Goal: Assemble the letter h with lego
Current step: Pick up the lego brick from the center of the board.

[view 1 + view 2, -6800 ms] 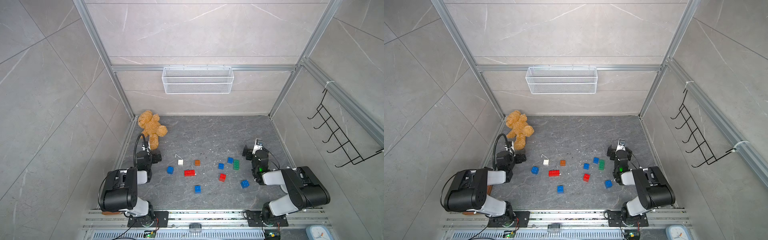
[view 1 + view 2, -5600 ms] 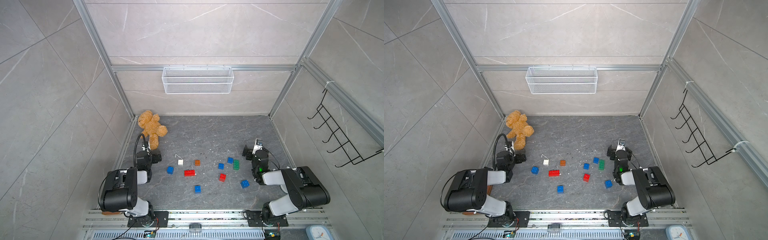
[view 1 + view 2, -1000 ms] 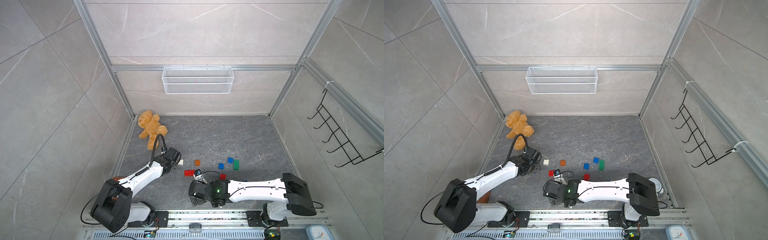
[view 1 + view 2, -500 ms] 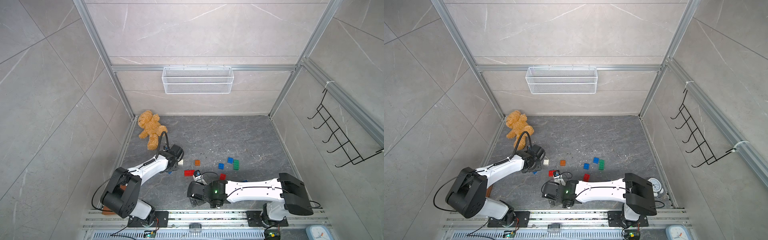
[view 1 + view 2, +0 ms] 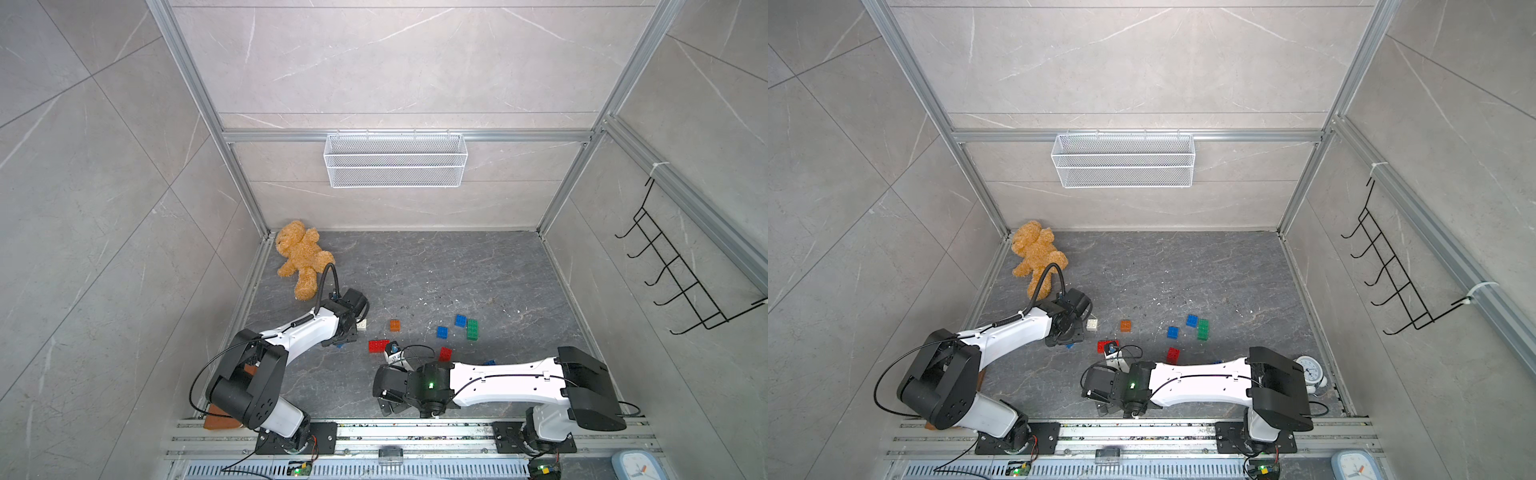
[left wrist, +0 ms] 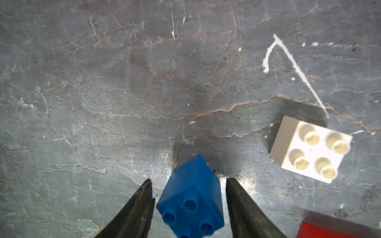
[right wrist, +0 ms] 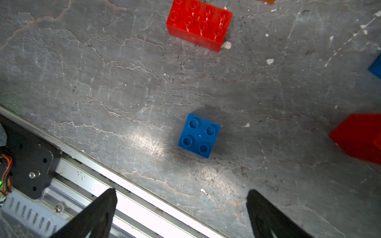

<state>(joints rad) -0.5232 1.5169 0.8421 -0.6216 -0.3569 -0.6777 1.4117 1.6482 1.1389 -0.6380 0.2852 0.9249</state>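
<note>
White brick [image 6: 309, 150] near blue brick [image 6: 191, 199]

Studded plastic bricks [image 5: 442, 332] lie scattered studs-up on the grey counter [image 5: 457, 270] (blue square brick [image 7: 199, 136], white square brick [image 6: 309, 150], orange-brown brick [image 5: 395, 325], long red brick [image 7: 199, 24], long green brick [image 5: 472, 329]).

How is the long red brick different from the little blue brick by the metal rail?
The red brick is long with eight bumps on top; the blue brick is square with four. The blue brick lies nearer the rail; the red brick lies farther from it. Both sit flat, bumps up, with nothing holding them.
</note>
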